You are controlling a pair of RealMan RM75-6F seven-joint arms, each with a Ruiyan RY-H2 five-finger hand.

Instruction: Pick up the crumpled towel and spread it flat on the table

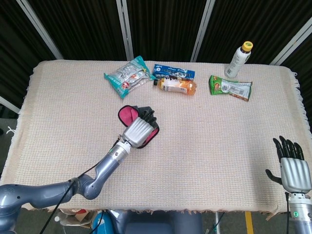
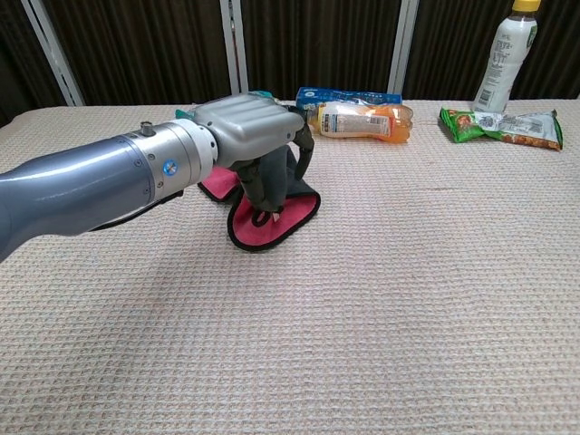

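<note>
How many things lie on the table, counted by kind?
Towels: 1, the crumpled towel
Bottles: 2, the orange bottle and the white bottle
Snack packets: 3, teal packet, blue packet, green packet
Total: 6

The left hand [image 1: 138, 130] lies over the crumpled pink-and-grey towel [image 1: 127, 116] near the centre of the woven table cover [image 1: 209, 141], while the right hand [image 1: 293, 168] sits at the near right edge with fingers extended and apart, holding nothing.
</note>
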